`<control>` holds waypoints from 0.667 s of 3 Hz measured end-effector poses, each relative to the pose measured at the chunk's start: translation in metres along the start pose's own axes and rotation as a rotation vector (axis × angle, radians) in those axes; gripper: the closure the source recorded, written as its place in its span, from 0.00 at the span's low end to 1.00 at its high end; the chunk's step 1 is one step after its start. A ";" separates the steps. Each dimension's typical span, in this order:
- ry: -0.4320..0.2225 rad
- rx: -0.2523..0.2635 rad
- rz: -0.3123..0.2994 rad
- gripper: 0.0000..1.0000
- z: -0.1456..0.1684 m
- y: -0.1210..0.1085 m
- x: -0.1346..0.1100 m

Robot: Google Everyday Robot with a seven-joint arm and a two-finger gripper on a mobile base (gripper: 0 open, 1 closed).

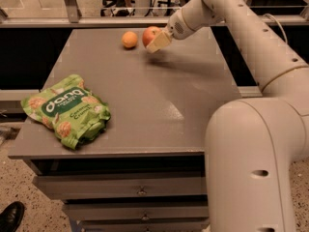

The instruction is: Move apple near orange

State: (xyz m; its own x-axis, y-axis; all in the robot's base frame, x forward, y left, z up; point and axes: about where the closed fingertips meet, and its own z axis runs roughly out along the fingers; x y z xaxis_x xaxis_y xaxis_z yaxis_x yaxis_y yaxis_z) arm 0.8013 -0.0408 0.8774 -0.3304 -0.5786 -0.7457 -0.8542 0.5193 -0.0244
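Observation:
The red apple [149, 34] is held in my gripper [155, 39] at the far side of the grey table [145, 95], low over its surface. The small orange [129, 39] sits on the table just left of the apple, a small gap between them. My gripper is shut on the apple, with a cream fingertip [159, 41] across its right front. The white arm reaches in from the upper right.
A green snack bag [66, 109] lies at the table's front left. The lower part of the robot's white arm [256, 163] fills the right foreground. Drawers [140, 192] sit below the tabletop. A shoe [10, 216] shows at the bottom left.

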 end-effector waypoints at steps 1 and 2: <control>0.015 -0.012 0.008 0.85 0.014 -0.003 -0.002; 0.027 -0.027 0.008 0.62 0.025 -0.002 -0.005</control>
State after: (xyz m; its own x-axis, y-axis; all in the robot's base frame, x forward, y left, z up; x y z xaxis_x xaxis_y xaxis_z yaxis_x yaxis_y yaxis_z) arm 0.8151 -0.0234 0.8640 -0.3480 -0.5917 -0.7272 -0.8618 0.5073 -0.0003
